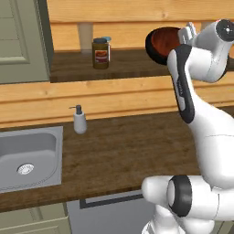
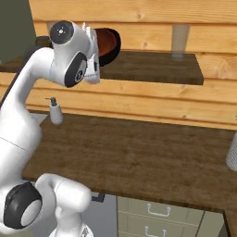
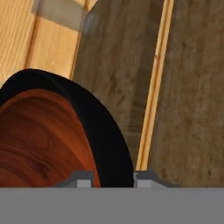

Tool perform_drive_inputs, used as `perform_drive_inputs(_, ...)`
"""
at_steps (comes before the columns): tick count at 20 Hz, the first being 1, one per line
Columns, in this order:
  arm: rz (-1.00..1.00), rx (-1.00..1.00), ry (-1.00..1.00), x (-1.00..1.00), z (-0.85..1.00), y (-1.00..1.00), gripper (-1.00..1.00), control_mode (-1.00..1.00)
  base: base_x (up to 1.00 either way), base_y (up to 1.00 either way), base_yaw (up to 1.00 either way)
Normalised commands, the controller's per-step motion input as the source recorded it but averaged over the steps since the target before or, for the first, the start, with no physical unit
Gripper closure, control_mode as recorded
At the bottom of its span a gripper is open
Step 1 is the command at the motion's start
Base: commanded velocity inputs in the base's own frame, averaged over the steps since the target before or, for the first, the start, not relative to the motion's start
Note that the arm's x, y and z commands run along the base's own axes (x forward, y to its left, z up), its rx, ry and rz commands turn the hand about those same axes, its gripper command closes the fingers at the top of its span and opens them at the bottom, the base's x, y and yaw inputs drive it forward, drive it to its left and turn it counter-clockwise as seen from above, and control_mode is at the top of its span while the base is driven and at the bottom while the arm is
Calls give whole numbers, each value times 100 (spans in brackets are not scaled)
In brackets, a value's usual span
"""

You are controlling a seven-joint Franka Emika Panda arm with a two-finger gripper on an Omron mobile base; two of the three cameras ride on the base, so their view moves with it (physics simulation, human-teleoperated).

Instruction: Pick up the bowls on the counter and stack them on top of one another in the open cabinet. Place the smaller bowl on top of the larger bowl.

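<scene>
Inside the open cabinet [image 1: 137, 64], near its right end, we see a bowl [image 1: 153, 48] tipped on edge (reddish wood inside a black rim). The gripper [image 3: 113, 177] clasps its rim between its fingers. A jar [image 1: 101, 53] stands further left on the shelf; a soap dispenser [image 1: 79, 119] sits by the counter [image 1: 123, 151] back edge.

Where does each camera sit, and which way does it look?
Left base view: behind the arm's left, looking down over the dark brown wood counter and steel sink; white arm at lower right.
Right base view: behind its right, same counter; arm at lower left.
Hand view: on the hand, looking along the gripper clamped on the round bowl, black outside, reddish-brown inside.
Shared: both base views show that bowl by the open cabinet shelf.
</scene>
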Motion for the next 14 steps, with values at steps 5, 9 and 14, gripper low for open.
perform_drive_inputs(5, -10, 0, 19, 100, -9, 9, 100, -100, 0, 0, 0)
perform_drive_inputs(9, -11, 0, 0, 100, -52, 20, -100, -100, 0, 0, 0)
perform_drive_inputs(14, -3, 0, -13, 74, -45, 5, -100, -100, 0, 0, 0)
